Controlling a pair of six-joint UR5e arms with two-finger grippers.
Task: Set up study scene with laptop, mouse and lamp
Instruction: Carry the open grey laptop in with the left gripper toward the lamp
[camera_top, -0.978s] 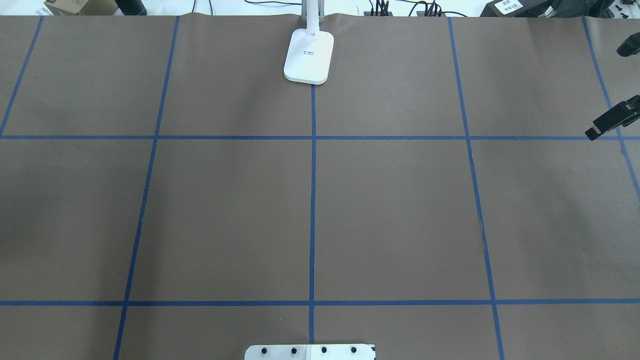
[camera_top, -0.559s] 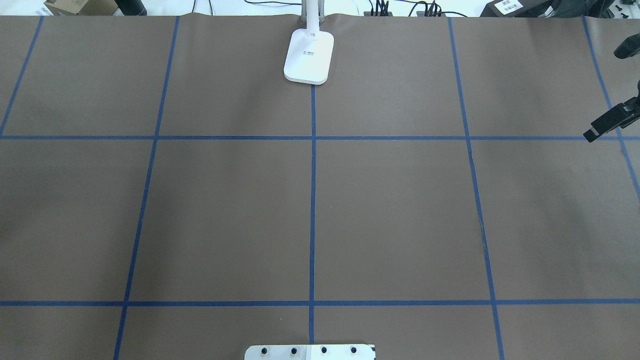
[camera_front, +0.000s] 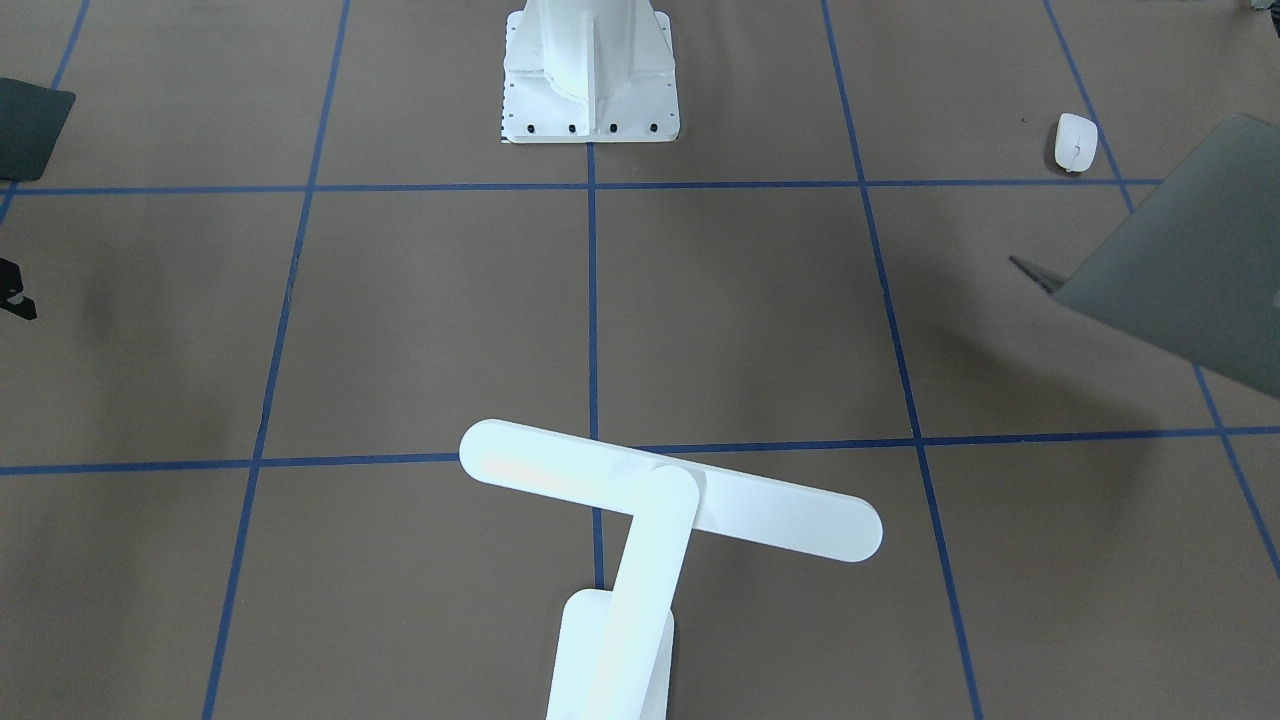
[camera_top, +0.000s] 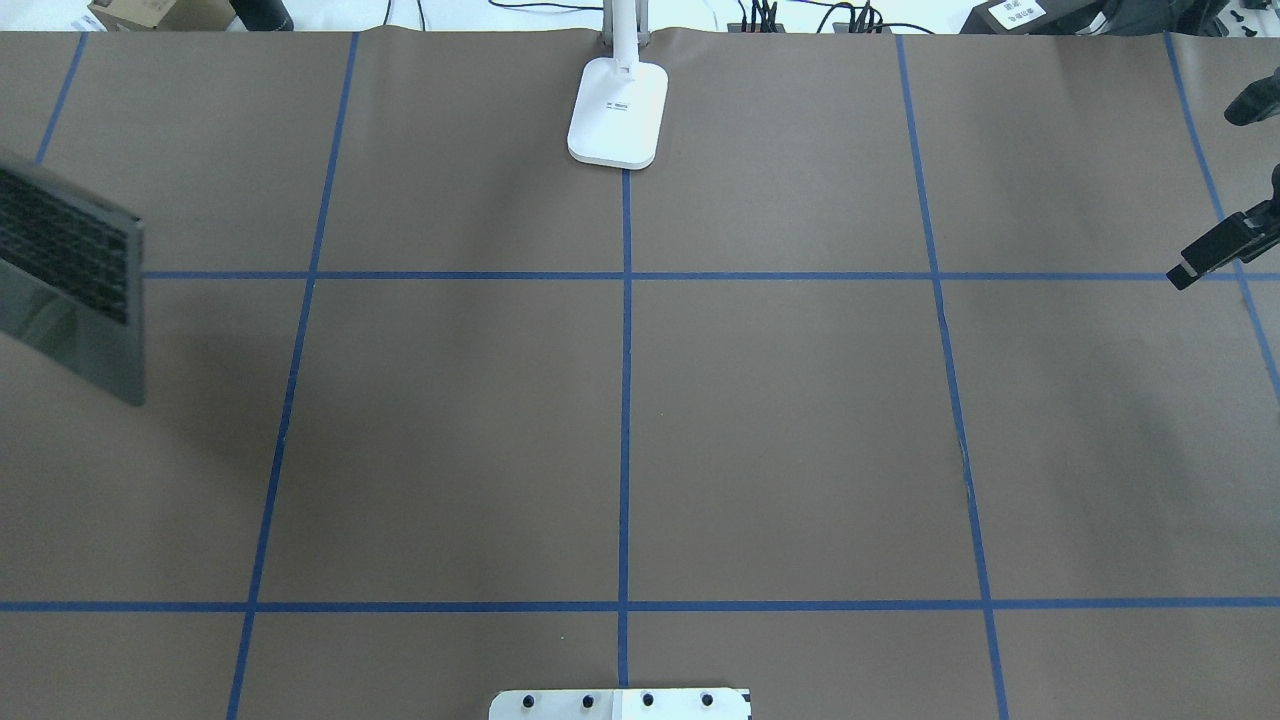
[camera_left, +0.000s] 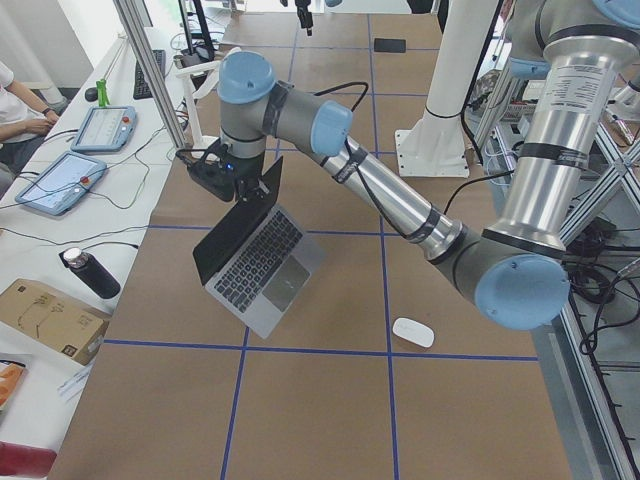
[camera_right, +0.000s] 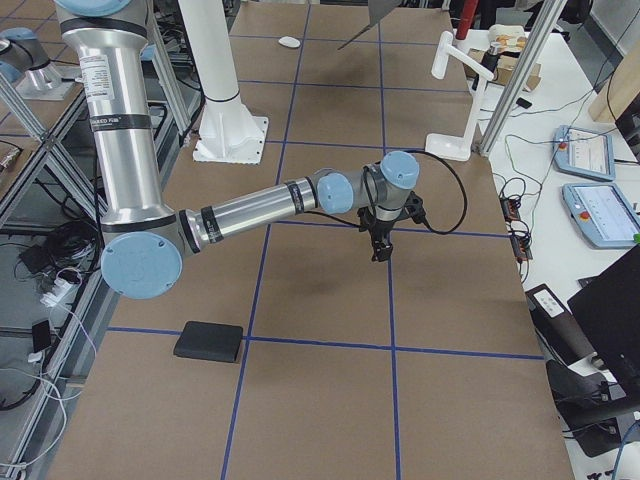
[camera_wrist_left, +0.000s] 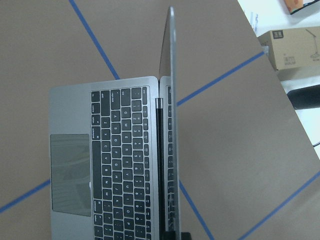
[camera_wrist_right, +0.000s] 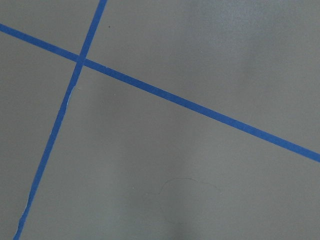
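At the table's (camera_top: 800, 420) left end the left gripper (camera_left: 238, 192) is clamped on the laptop (camera_left: 265, 265), pinching only the top edge of its open lid. The machine hangs tilted above the surface, so the keyboard half is carried by the hinge alone. That is the main worry: a thin, smooth metal edge in a narrow pinch could creep out of the grip under the weight, or the hinge could swing during a fast move and jerk it loose. On the way down, the base's front edge would likely touch first; a steep or quick descent could knock a corner or snap the lid shut.

Near the laptop, toward the table's robot-side edge, lies the mouse (camera_front: 1076, 142); a low sweep could shove it away. Midway along the far edge stands the lamp (camera_front: 665, 500), its bar head reaching out over the table's middle. Bringing the raised lid in front of it could strike that head and tip the lamp.

Near the right end the right gripper (camera_top: 1190, 265) hangs over the table with nothing seen in it; whether its jaws are apart I cannot tell. The black mouse pad (camera_right: 210, 342) lies toward the right end's robot-side corner.
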